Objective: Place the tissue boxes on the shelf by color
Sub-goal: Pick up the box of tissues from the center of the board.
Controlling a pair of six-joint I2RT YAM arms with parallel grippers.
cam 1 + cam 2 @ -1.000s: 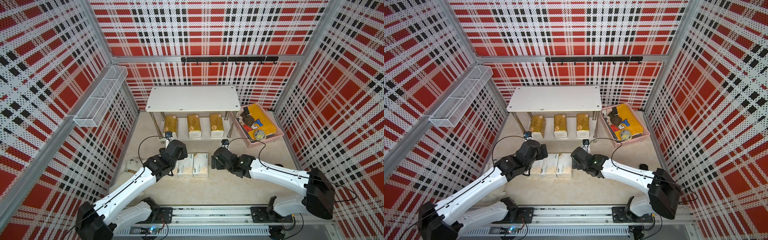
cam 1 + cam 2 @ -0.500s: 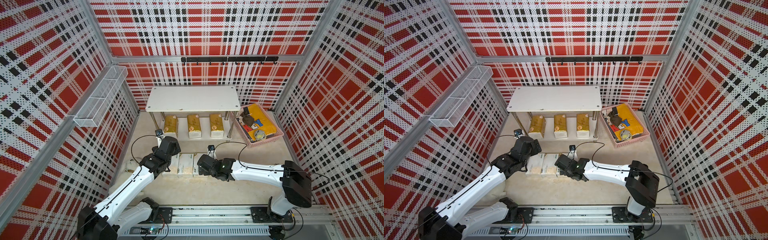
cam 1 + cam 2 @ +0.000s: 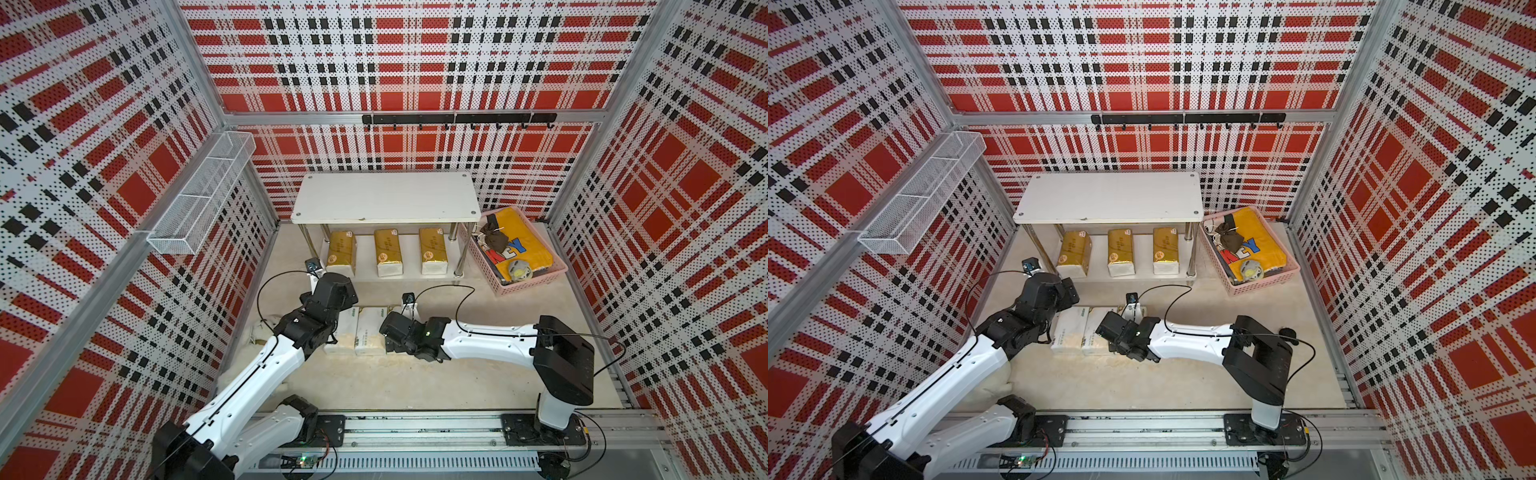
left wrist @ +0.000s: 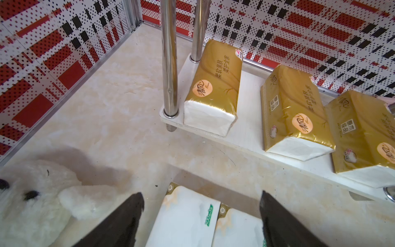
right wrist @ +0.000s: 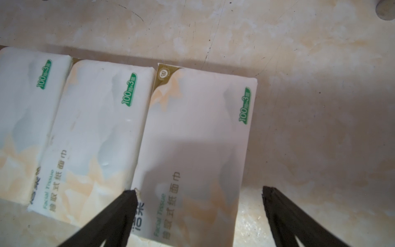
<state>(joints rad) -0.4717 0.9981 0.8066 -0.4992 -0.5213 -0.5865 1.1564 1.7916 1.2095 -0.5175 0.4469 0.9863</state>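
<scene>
Three gold tissue boxes lie in a row on the lower board of the shelf. Three white tissue boxes lie side by side on the floor in front of it. Two of them show in a top view. My left gripper hangs open over the leftmost white box, its fingers wide on either side. Over the rightmost white box my right gripper is open too. One of its fingertips rests at the seam with the middle box.
A white plush toy lies on the floor just left of the white boxes, beside my left arm. A pink basket of oddments stands right of the shelf. A wire basket hangs on the left wall, a hook rail on the back wall.
My right gripper has swung left and come down over the rightmost white box. The left gripper has shifted left and back, uncovering the leftmost white box. The boxes have not moved.
</scene>
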